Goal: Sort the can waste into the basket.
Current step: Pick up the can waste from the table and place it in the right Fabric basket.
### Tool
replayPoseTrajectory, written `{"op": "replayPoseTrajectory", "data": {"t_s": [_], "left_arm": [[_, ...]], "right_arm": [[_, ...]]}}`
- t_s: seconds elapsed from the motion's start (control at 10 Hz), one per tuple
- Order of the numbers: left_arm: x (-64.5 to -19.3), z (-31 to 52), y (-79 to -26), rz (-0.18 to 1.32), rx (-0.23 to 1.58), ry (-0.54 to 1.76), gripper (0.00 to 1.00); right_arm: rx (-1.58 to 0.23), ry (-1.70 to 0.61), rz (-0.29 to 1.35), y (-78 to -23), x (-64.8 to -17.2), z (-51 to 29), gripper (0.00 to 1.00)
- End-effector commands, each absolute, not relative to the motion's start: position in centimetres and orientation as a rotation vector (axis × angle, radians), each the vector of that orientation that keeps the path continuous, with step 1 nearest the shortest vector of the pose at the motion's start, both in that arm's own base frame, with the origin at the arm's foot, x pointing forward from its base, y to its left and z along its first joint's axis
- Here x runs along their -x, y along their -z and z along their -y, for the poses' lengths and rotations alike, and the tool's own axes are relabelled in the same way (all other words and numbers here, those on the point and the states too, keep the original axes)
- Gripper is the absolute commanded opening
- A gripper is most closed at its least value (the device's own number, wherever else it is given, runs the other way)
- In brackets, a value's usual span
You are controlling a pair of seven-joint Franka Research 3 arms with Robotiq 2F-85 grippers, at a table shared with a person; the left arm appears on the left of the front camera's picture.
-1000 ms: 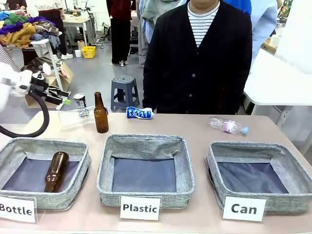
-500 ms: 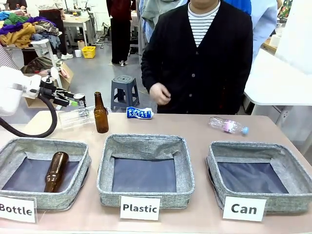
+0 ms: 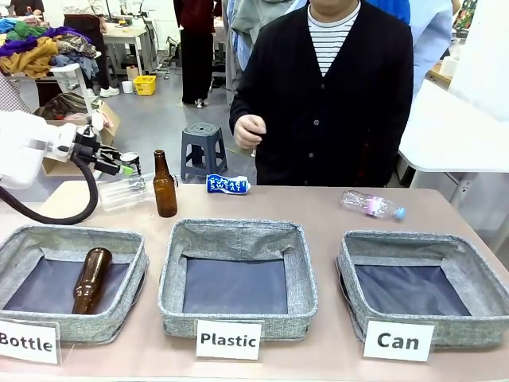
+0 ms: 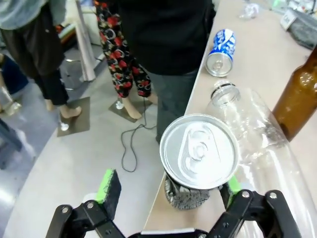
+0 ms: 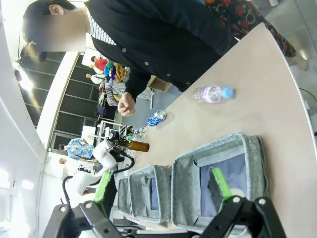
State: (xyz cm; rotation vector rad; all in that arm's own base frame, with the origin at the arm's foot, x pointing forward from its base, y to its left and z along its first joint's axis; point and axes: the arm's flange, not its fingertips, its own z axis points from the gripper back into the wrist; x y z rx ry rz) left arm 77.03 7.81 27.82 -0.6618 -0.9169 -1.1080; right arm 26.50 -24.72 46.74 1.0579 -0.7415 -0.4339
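Left tool [image 4: 169, 188] nearer, dark can [image 4: 199, 151] between open jaws

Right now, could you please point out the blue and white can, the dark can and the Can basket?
blue and white can [image 3: 228, 185], front view, its printed side
dark can [image 4: 199, 148], left wrist view, its silver lid
Can basket [image 3: 469, 330], front view, its front wall
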Motion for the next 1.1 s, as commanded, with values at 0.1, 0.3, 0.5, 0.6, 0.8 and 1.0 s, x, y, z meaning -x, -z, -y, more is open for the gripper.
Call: {"op": "replayPoseTrajectory", "data": {"t_s": [0.1, 0.3, 0.5, 0.6, 0.8, 1.0], "left_arm": [[-78.9, -7.0, -27.6, 0.863, 0.732, 1.137, 1.00], [-79.1, -6.5, -27.4, 0.869, 0.750, 1.152, 1.00], [-79.0, -6.6, -27.7, 0.871, 0.769, 1.155, 0.42], [-78.8, -6.6, -27.9, 0.884, 0.789, 1.176, 0.42], [-78.4, -7.0, -28.4, 0.875, 0.870, 1.220, 0.37], [-76.7, -11.6, -32.4, 0.914, 0.878, 1.262, 0.00]], "right_arm": [[-1.065, 0.415, 0.774, -46.8, -26.8, 24.9, 1.00], [-1.065, 0.415, 0.774, -46.8, -26.8, 24.9, 1.00], [-1.065, 0.415, 0.774, -46.8, -26.8, 24.9, 1.00], [-1.065, 0.415, 0.774, -46.8, -26.8, 24.9, 1.00], [-1.065, 0.415, 0.774, -46.8, -26.8, 24.9, 1.00], [-1.065, 0.415, 0.774, -46.8, -26.8, 24.9, 1.00]]}}
